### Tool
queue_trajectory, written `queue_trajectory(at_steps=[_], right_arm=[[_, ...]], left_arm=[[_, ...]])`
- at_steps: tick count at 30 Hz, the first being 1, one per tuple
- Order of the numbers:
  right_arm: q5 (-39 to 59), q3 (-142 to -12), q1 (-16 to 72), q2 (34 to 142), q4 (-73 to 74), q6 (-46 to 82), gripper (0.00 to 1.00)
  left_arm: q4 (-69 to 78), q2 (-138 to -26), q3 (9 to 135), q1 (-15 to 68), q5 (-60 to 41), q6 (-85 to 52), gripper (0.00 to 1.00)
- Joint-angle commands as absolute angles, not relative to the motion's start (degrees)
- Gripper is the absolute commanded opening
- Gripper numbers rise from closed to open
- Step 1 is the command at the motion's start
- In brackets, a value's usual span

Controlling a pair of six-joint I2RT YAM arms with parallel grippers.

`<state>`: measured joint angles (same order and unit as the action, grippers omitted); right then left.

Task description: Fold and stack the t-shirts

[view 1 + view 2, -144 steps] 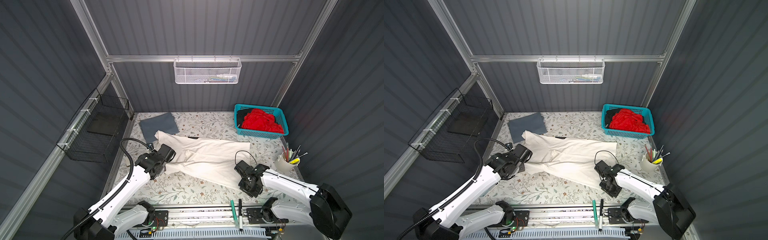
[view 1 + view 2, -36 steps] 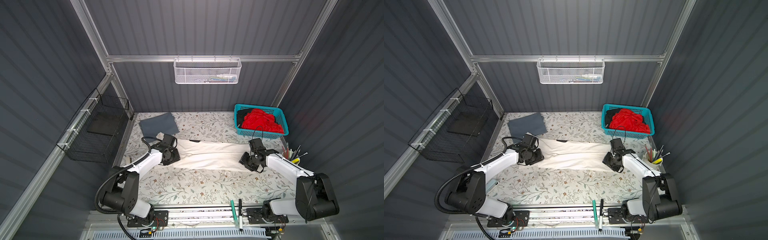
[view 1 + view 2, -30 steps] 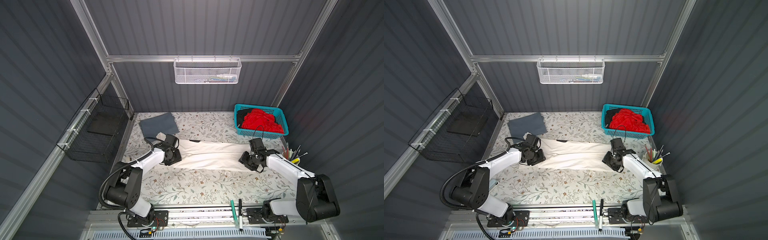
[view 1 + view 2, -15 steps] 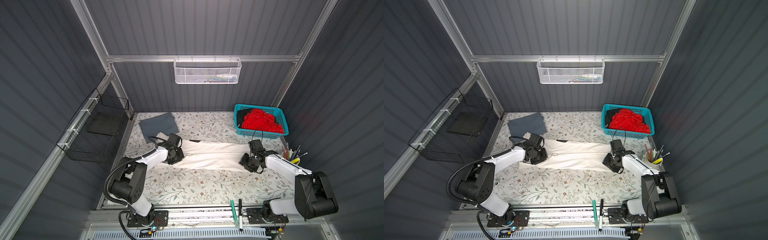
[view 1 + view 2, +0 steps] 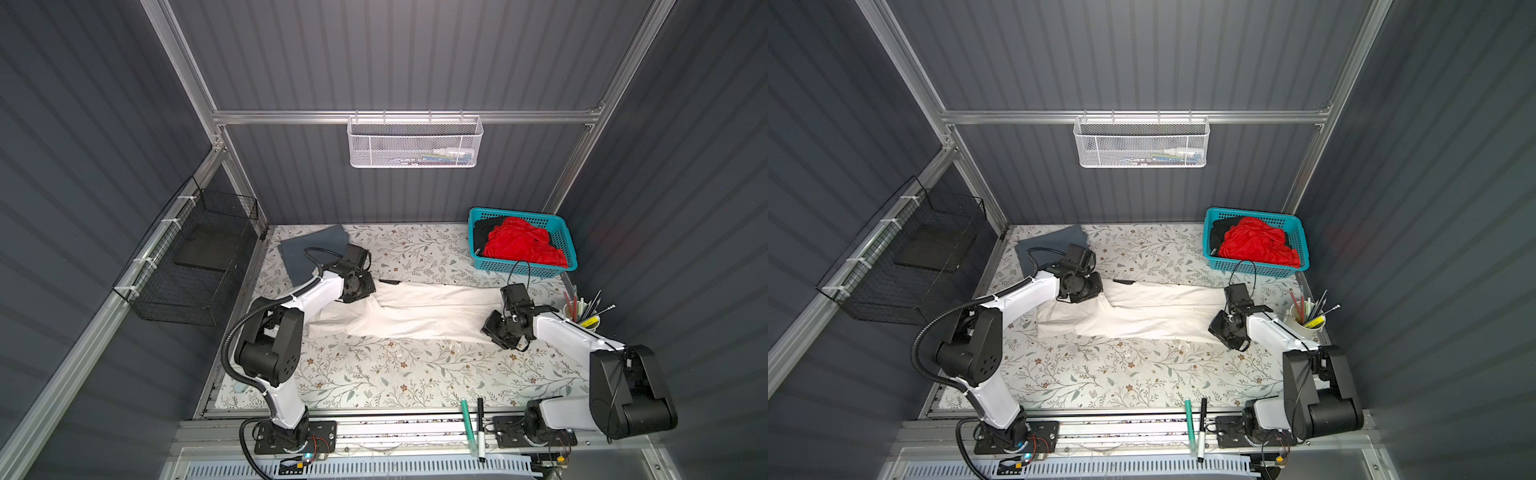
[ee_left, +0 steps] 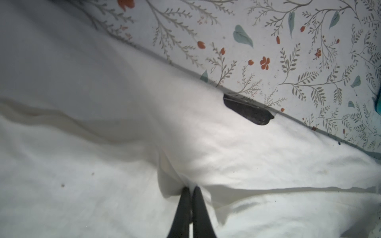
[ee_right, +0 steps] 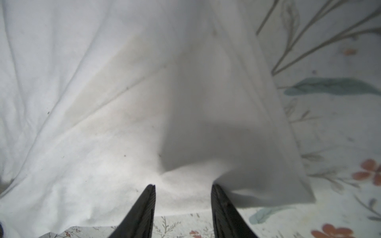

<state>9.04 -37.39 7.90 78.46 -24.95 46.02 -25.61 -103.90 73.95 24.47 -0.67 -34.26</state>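
- A large off-white soft cloth t-shirt lies across the middle of the pale floral-printed surface. It is folded lengthwise into a long band, and one sleeve spreads toward the front at its left end.
- Its weave is matte and creased, with faint yellowish smudges and small dark specks. A flat dark patch sits at its far edge.
- The left gripper has thin, black, tapered fingers. They are pressed together, pinching a raised ridge of the off-white t-shirt near its left end.
- The right gripper rests at the hem end. Its fingers stand moderately apart with their tips on the cloth and nothing clamped between them. A lifted flap of hem is just beside one finger.
- A slate-grey shirt, folded into a flat rectangle, lies in the far left corner. The left arm's black cable crosses in front of it.
- A teal perforated plastic basket at the far right holds a crumpled bright red shirt, with a black shirt tucked beside it.
- A white cup of pens stands just beside the right arm.
- A green pen and a black-and-white marker lie on the front metal rail.
- A white mesh basket hangs on the back wall, and a black wire basket hangs on the left wall.
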Motion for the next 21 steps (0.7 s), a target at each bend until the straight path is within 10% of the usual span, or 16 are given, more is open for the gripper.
queue_trajectory(at_steps=[1,21], right_arm=[[8.65,-37.67,7.68,77.22,-26.32,45.40,0.47],[5.18,-38.04,0.46,76.79,-30.20,44.48,0.53]], left_arm=[[-26.22,-107.19,79.15,24.78,-1.93,-26.98,0.14],[-44.12,-73.49,51.23,12.16,16.41,-34.35,0.30]])
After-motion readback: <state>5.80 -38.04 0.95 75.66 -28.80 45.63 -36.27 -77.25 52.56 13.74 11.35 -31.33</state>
